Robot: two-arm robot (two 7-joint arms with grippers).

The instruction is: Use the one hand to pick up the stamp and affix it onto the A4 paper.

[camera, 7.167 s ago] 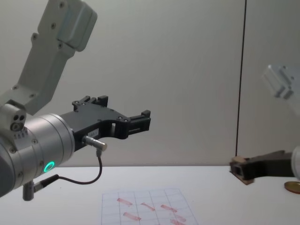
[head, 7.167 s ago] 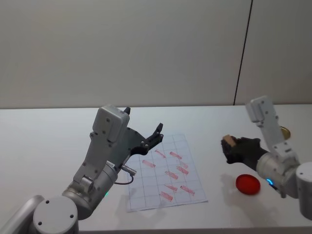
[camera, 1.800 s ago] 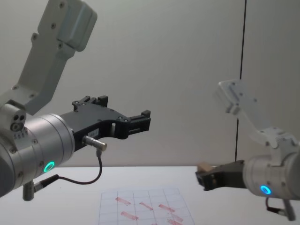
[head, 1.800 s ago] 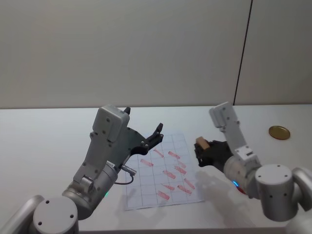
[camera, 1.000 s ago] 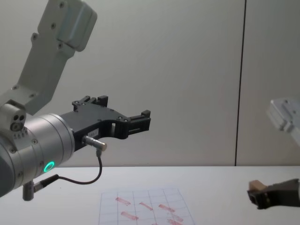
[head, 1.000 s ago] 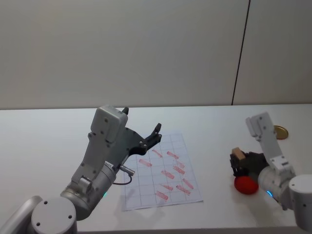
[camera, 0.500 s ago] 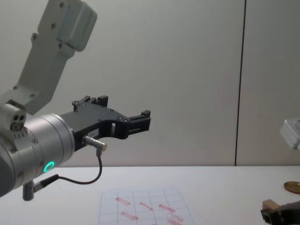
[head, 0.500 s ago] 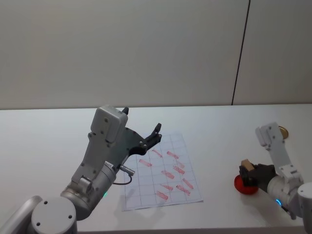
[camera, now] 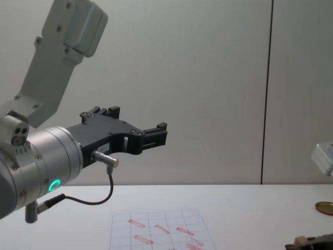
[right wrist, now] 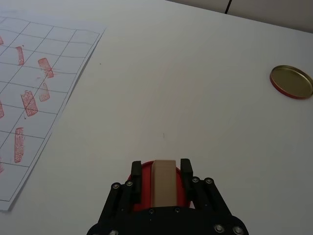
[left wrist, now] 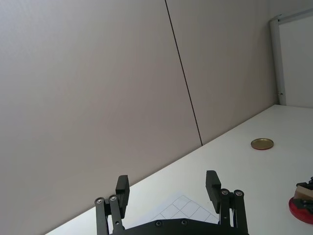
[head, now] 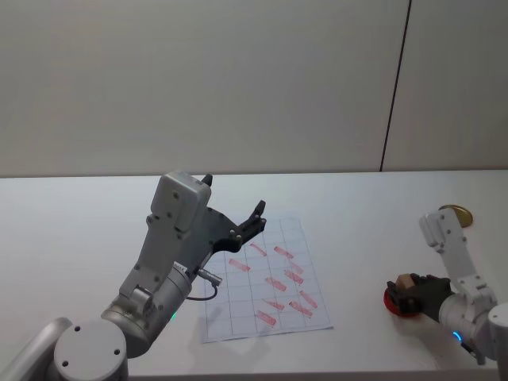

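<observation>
Right gripper (right wrist: 165, 172): low over the white table (head: 357, 238) at the robot's right, its two black fingers opening from the stamp.
Stamp (right wrist: 164, 182): a tan wooden block, loose between the fingers with a gap on both sides, its end poking just past the fingertips; in the head view it shows at the tip of the gripper (head: 406, 282).
Red pad (head: 393, 302): a round red disc directly beneath the gripper's fingers and the stamp; whether the stamp touches it cannot be told.
A4 paper (head: 266, 279): flat on the table, well apart from the right gripper toward the robot's left, its grey grid carrying many reddish stamp marks.
Brass disc (right wrist: 291, 81): flat on the table well beyond the fingertips, off to one side.
Left gripper (left wrist: 167, 188): raised in the air above the near left part of the paper, fingers spread wide with nothing between them.
</observation>
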